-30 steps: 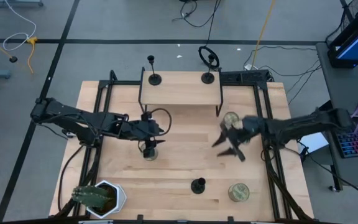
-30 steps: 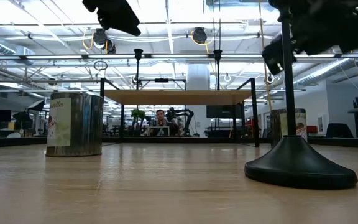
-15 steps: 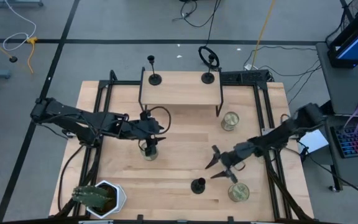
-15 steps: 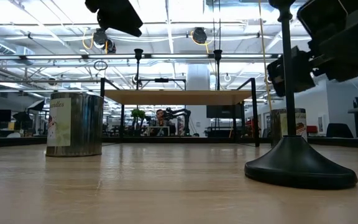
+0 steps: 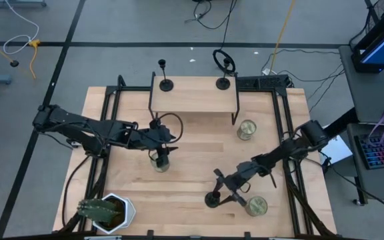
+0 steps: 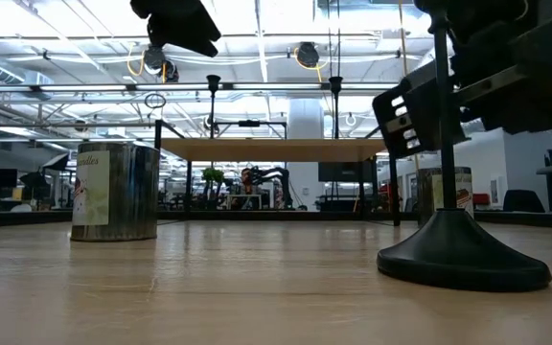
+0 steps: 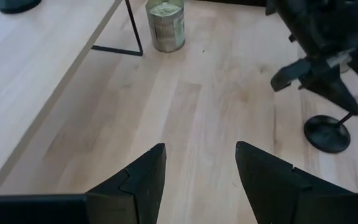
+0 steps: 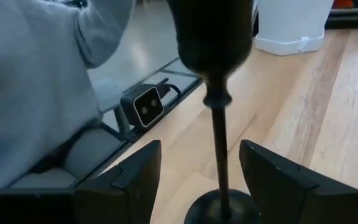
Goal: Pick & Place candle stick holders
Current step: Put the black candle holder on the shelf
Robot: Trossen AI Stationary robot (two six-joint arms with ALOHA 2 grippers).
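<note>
Three black candle stick holders show. Two stand on the raised wooden shelf [image 5: 193,93], at its far left [image 5: 166,85] and far right [image 5: 223,83]. The third [image 5: 212,199] stands on its round base near the table's near edge; it also shows in the low view [image 6: 463,254]. My right gripper [image 5: 219,188] is open, and its fingers stand on either side of this holder's thin stem [image 8: 219,143], below the cup top [image 8: 213,31], without touching it. My left gripper [image 5: 160,145] is open and empty above a greenish-gold can [image 5: 160,162].
Two more cans stand at the right: one by the shelf leg [image 5: 247,129], one near the front edge [image 5: 256,205], close to my right gripper. A white planter [image 5: 105,212] stands at the near left corner. A person's grey sleeve [image 8: 42,81] shows beyond the table edge.
My right gripper has gone from beside the far right can toward the table's near edge and to the left, down to the third candle stick holder. It has turned, and its open fingers now stand around the stem. The holder has not moved.
</note>
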